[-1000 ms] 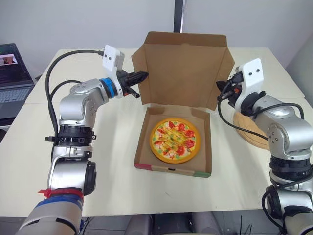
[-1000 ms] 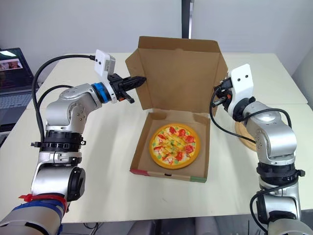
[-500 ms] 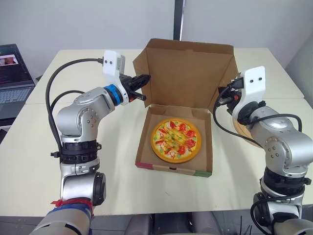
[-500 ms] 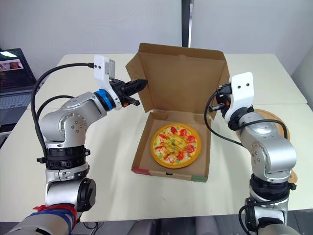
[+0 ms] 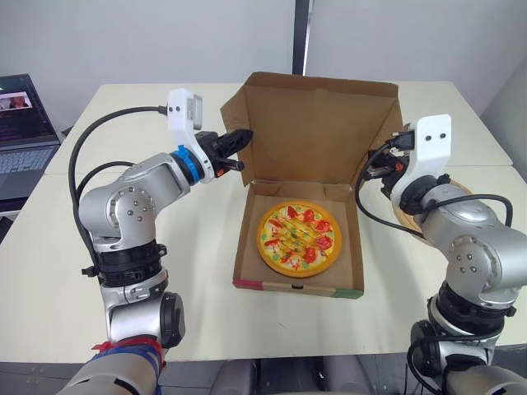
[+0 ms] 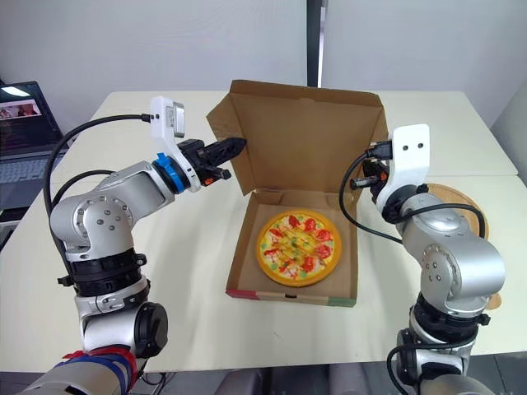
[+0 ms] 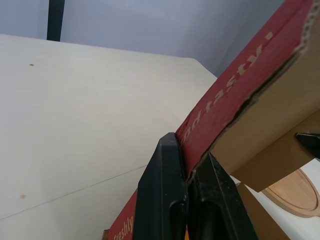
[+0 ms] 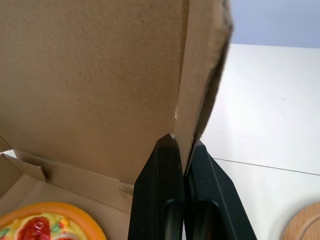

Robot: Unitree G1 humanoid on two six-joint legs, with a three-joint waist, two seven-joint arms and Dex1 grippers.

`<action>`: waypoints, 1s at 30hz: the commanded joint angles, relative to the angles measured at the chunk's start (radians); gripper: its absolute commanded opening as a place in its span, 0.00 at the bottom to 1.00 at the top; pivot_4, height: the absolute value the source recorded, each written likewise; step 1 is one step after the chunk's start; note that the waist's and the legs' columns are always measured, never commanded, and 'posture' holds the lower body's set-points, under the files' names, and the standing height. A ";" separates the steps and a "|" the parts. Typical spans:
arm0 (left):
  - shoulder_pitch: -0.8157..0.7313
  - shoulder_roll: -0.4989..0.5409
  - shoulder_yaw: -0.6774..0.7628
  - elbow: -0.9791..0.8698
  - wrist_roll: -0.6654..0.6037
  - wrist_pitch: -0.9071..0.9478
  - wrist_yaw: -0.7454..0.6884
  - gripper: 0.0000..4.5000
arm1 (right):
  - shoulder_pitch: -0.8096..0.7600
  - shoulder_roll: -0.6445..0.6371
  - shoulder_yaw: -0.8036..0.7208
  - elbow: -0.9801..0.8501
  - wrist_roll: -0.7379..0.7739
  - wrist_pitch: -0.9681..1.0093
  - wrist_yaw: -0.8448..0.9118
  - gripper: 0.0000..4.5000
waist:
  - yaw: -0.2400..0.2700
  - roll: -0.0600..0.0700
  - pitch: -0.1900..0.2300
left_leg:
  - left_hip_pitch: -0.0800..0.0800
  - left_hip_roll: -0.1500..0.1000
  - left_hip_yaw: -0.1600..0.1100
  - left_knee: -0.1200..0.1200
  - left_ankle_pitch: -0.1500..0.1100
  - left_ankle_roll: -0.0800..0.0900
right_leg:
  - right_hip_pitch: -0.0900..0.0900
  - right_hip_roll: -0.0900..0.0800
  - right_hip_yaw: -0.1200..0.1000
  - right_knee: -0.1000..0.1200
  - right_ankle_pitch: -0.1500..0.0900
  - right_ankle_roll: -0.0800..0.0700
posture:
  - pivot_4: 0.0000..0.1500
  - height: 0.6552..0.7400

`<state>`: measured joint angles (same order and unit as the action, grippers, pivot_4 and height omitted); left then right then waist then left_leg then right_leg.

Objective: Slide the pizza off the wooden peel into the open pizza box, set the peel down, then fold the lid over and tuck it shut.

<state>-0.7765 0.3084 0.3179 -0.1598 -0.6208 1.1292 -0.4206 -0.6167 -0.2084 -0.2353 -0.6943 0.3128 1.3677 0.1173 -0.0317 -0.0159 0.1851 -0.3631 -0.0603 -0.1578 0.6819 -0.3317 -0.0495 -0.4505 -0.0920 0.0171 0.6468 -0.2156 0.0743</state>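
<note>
One pizza [image 5: 298, 238] lies flat in the box [image 5: 296, 287], near the middle of the desk [image 5: 198, 271]. The peel [image 7: 295, 192] is down on the desk, just right of the box, so I think the job now is to fold the lid [image 5: 321, 123] over. The lid stands up at the far side of the box. The left tool [image 5: 243, 137] is pinched on the lid's left edge. The right tool [image 8: 182, 142] is pinched on its right edge.

To do this well, both tools should bring the lid toward the near side together, at the same speed, so it does not twist or tear. At the end the lid's edges must slip inside the box walls.

The pizza sits low, so it should not block the lid. The peel is close by the right arm, so that arm should take care not to bump it. A laptop [image 5: 20, 123] sits off to the far left, well apart.
</note>
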 commanded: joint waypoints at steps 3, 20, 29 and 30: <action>0.009 -0.032 -0.045 -0.070 -0.083 0.035 -0.020 0.00 | -0.025 0.089 0.046 -0.093 0.069 0.082 0.018 0.01 | 0.000 0.000 -0.001 | 0.000 0.000 0.000 0.000 0.000 0.000 | 0.000 0.000 0.000 0.000 0.000 0.000 | 1.00 1.00; 0.116 -0.084 0.014 -0.184 -0.207 0.099 0.033 0.00 | 0.062 0.113 0.067 -0.158 0.080 0.059 0.035 0.01 | 0.000 0.001 -0.009 | 0.001 0.000 0.000 0.000 0.000 -0.001 | 0.000 0.000 0.000 0.001 0.001 -0.001 | 1.00 1.00; 0.251 -0.149 0.024 -0.246 -0.252 0.032 0.055 0.00 | 0.150 0.087 0.090 -0.202 0.081 -0.015 0.064 0.01 | 0.005 0.002 -0.024 | 0.004 0.000 0.000 -0.001 0.000 -0.001 | 0.004 0.000 0.000 -0.001 0.001 -0.001 | 1.00 1.00; 0.262 -0.154 0.022 -0.248 -0.255 0.019 0.055 0.00 | 0.159 0.082 0.095 -0.202 0.079 -0.032 0.066 0.01 | 0.005 0.002 -0.024 | 0.007 0.000 0.000 -0.001 0.000 -0.001 | 0.006 0.000 0.000 -0.001 0.001 -0.001 | 1.00 1.00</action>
<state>-0.5222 0.1876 0.4120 -0.3831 -0.8017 1.1341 -0.3382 -0.4523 -0.1396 -0.2309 -0.8509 0.3113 1.3629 0.1101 -0.0265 -0.0137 0.1612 -0.3542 -0.0599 -0.1576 0.6804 -0.3314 -0.0501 -0.4421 -0.0915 0.0172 0.6448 -0.2151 0.0732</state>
